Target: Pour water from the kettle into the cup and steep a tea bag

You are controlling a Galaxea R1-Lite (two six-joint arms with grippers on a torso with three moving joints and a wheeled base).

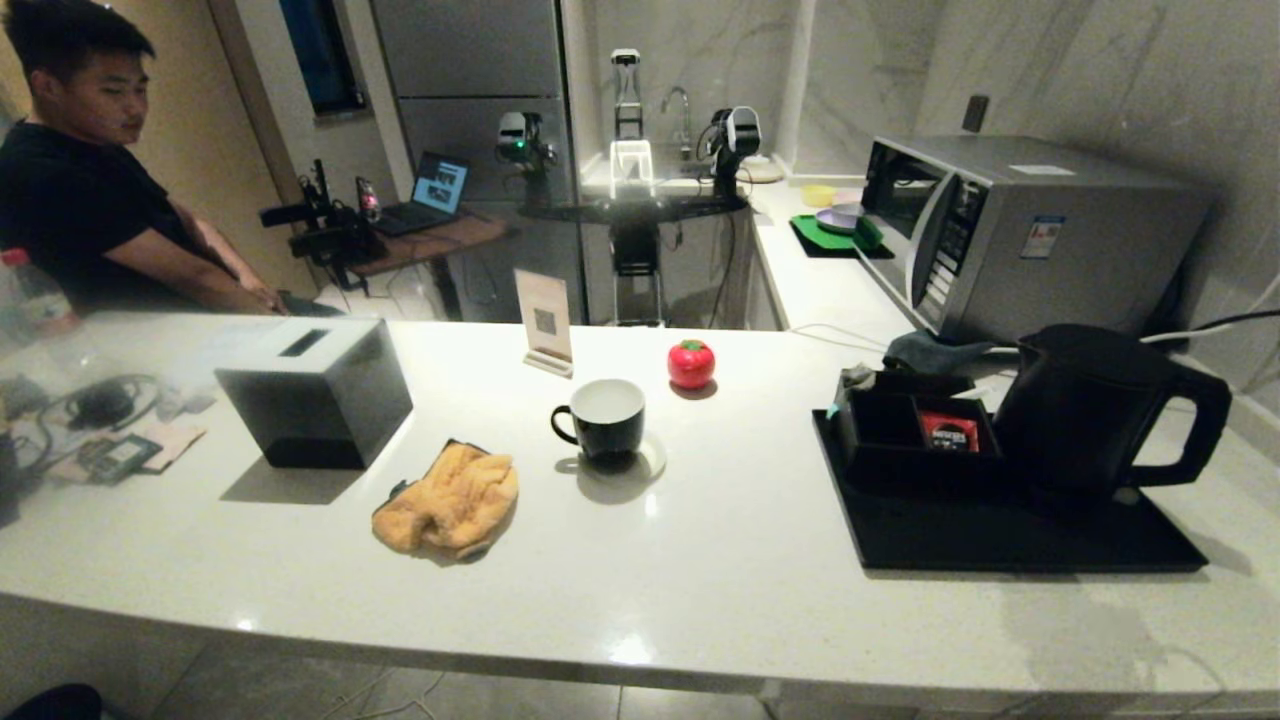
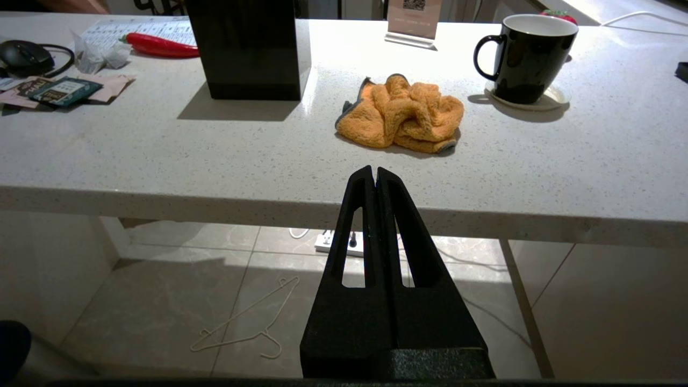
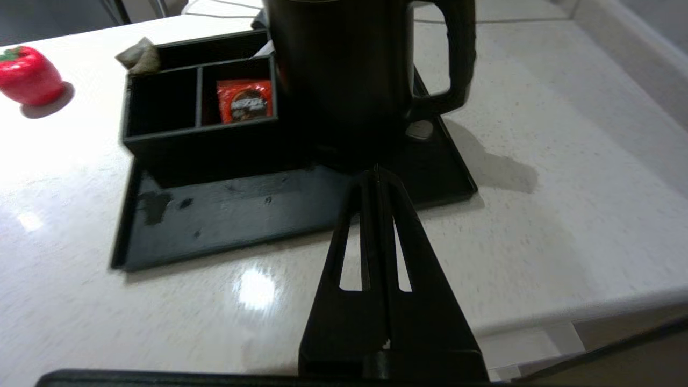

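Step in hand, as judged: the approach to the kettle; nothing is poured yet.

Left to right: the left gripper (image 2: 374, 173) hangs higher than the counter (image 1: 700, 560) top, jaws pressed together and empty, facing the orange cloth (image 2: 400, 114). The cup (image 1: 602, 417) stands on a coaster at mid-counter, empty white inside. The kettle (image 1: 1085, 410) sits on the black tray (image 1: 1000, 540) at the right, handle outward, beside the compartment box (image 1: 905, 432). The right gripper (image 3: 377, 173) is short of the tray's near edge, pointed at the kettle, jaws together, holding nothing. The next move calls for opening them and closing round the handle (image 3: 457, 59).
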